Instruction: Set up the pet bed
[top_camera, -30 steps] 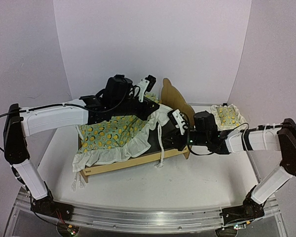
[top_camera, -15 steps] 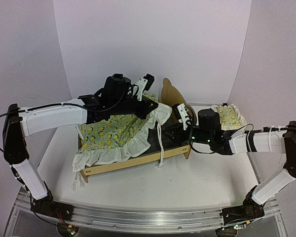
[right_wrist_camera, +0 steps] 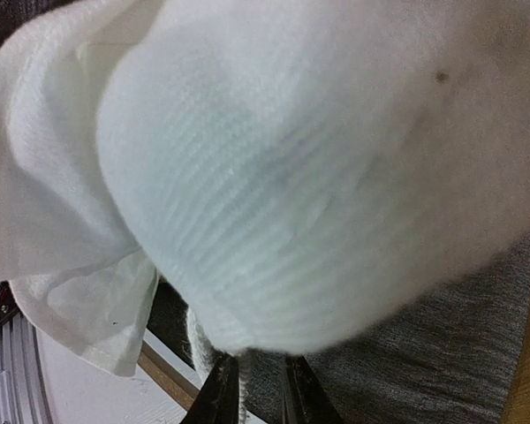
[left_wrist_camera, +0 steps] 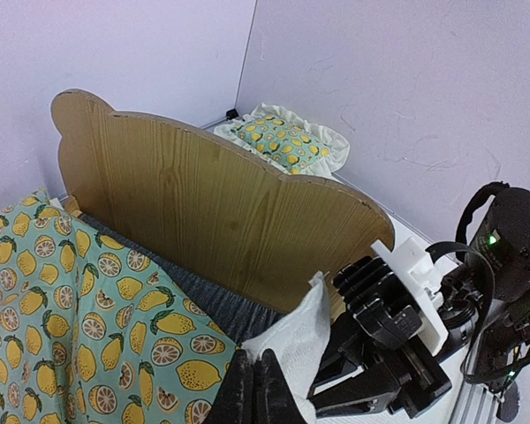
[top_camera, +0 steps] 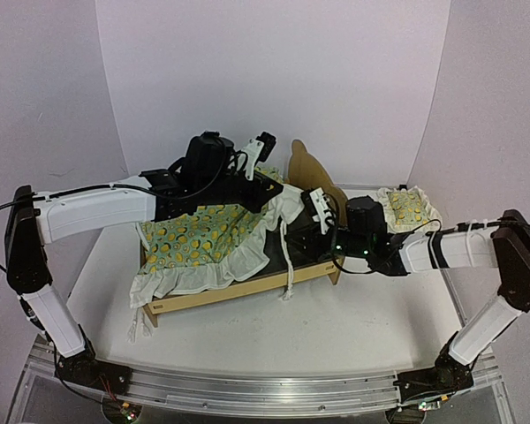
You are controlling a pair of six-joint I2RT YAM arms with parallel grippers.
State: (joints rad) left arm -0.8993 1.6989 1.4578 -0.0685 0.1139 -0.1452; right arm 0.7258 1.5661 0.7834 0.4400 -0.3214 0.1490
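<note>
Left gripper is pinched tight on the lemon blanket, lifting its white ruffle over the pet bed, which sits mid-table. Right gripper is part open just under the ruffle by the headboard, not gripping it.

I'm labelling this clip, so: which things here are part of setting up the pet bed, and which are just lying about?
In the job: pet bed; lemon-print blanket draped over it; left tool, shut on the blanket's white ruffle; right tool, at that ruffle.
Lying about: small matching pillow, on the table beside the bed, untouched.
</note>
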